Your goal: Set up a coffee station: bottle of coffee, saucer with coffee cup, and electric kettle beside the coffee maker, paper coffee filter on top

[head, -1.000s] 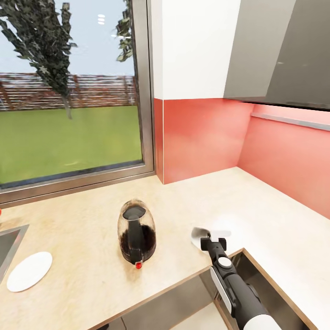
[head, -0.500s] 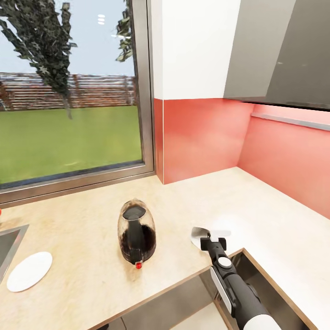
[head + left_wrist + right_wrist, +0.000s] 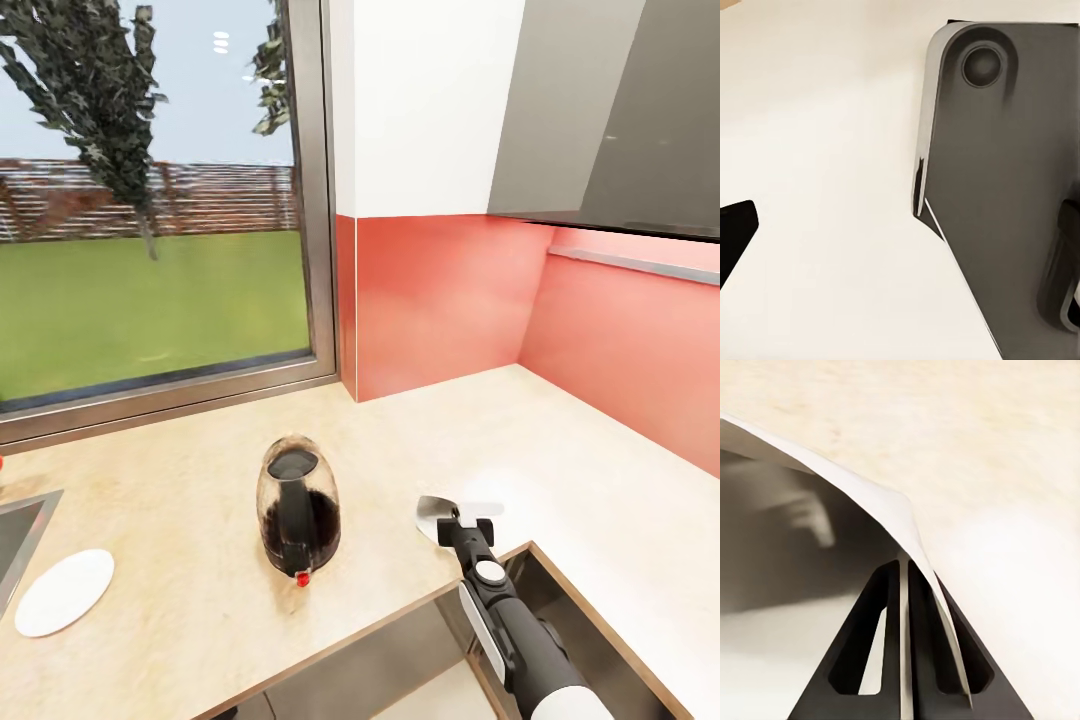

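The paper coffee filter (image 3: 440,510) is a white sheet pinched in my right gripper (image 3: 462,527), which hovers low over the kitchen countertop (image 3: 200,610) near its front inner corner. In the right wrist view the two black fingers (image 3: 870,660) are closed together on the filter (image 3: 810,577). The electric kettle (image 3: 298,520), clear glass with a black core and a red switch, stands on the counter left of that gripper. The white saucer (image 3: 64,592) lies flat at the far left with nothing on it. My left gripper (image 3: 900,247) hangs open over a pale floor.
A sink (image 3: 15,535) cuts into the counter at the left edge, beside the saucer. A big window (image 3: 150,250) and a red backsplash (image 3: 450,300) close the back. The counter turns a corner and runs along the right wall. A grey base plate (image 3: 1012,165) lies below my left gripper.
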You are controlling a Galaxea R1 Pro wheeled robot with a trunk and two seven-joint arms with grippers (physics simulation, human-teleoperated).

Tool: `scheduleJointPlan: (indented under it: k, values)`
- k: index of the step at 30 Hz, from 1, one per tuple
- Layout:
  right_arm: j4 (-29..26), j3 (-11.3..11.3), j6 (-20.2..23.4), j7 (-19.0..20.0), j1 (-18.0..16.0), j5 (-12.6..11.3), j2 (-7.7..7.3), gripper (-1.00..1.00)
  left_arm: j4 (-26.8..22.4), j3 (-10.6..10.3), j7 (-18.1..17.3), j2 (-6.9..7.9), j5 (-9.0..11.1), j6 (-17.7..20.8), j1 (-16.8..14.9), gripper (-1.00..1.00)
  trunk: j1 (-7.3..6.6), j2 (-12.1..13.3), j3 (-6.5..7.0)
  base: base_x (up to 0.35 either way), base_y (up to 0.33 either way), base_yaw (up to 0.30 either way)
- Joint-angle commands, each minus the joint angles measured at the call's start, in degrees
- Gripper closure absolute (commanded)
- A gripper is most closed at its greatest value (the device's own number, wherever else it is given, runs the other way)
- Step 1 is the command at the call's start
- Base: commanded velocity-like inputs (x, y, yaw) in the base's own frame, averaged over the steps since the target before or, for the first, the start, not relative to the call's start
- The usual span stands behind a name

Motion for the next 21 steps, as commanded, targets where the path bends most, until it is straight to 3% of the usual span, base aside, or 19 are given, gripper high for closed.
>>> scheduleJointPlan:
  k: [1,12,21]
  values:
    - [0.0,0.2,0.4,-0.3,0.0,-0.5,-0.04,1.0,-0.1,0.3,-0.1,-0.01,0.2,-0.1,0.0,-1.0,0.04,-0.1,-0.12,0.0,0.0,0.0]
    - [-1.0,0.0,0.6,-0.3,0.0,-0.7,0.06,1.0,-0.1,0.3,-0.1,-0.01,0.2,-0.1,0.0,-1.0,0.04,-0.1,-0.12,0.0,0.0,0.0]
    - [-10.4,0.1,1.0,-0.3,0.0,-0.7,0.09,1.0,-0.1,0.4,0.0,-0.06,0.3,-0.1,0.0,-1.0,0.04,-0.1,-0.12,0.0,0.0,0.0]
